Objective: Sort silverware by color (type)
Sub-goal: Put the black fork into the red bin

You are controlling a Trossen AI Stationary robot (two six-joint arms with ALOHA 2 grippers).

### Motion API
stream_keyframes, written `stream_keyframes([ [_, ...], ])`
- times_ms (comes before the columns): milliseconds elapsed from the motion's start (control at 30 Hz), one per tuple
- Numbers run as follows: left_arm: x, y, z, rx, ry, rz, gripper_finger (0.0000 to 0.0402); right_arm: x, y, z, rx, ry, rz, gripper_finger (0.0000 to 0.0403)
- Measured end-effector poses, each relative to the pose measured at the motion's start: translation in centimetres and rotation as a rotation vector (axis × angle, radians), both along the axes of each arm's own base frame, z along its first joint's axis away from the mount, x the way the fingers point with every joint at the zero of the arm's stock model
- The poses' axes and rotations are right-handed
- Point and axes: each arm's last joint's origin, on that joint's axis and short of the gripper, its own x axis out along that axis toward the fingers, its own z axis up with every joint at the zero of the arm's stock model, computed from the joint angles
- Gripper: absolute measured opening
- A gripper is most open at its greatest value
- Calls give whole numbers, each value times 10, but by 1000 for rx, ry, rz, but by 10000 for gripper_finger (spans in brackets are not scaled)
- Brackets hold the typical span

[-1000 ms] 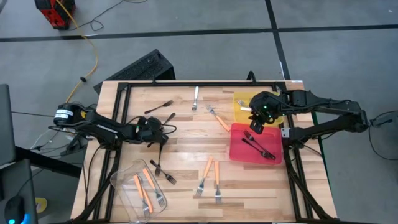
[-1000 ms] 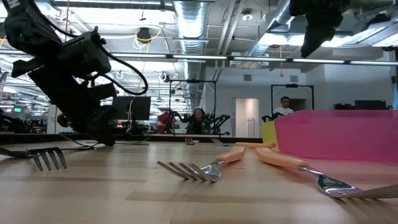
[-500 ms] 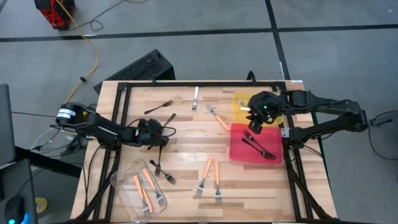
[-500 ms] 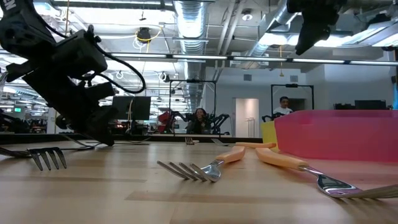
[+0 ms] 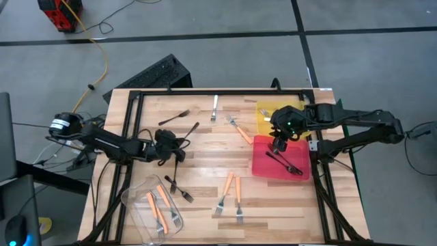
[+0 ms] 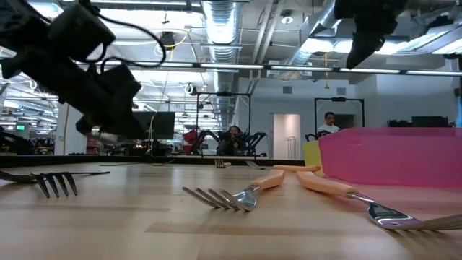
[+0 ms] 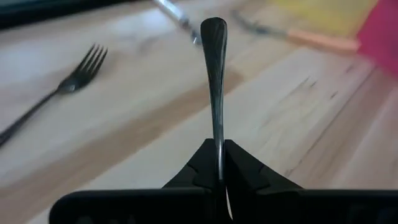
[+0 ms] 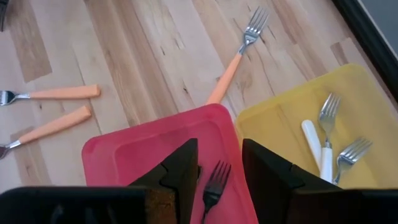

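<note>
One dark fork (image 7: 214, 74) is clamped upright in the left gripper (image 7: 219, 174); the right gripper (image 8: 219, 163), fingers apart above the red tray (image 8: 137, 149), has nothing between them. Next: carry this fork over to that tray.

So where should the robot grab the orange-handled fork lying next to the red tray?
Probably the middle of the handle, from straight above, straddling it crosswise. The orange-handled fork with metal tines lies flat on the wooden table, so nothing gets underneath, and its handle tip sits close against the flat red plastic tray.
</note>
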Motion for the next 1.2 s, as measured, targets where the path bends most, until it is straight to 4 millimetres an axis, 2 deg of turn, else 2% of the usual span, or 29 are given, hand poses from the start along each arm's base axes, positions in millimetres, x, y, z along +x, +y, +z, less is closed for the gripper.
stream_keyframes([
  [167, -3, 0, 20, 25, -101, -25, 0, 3, 0, -13, 1, 7, 0, 152],
  [400, -4, -5, 56, 121, -315, -77, 0, 14, -2, -28, -32, -101, -16, 152],
  [533, -5, -13, 72, 182, -411, -112, 0, 26, -1, -44, -63, -229, -21, 152],
  [767, -6, -28, 86, 260, -488, -192, 0, 37, 4, -71, -76, -487, 1, 152],
  [967, -7, -35, 96, 308, -557, -263, 0, 40, 19, -74, -77, -822, 65, 152],
  [1200, -2, -41, 106, 386, -687, -400, 0, 40, 38, -64, -93, -960, 169, 152],
])
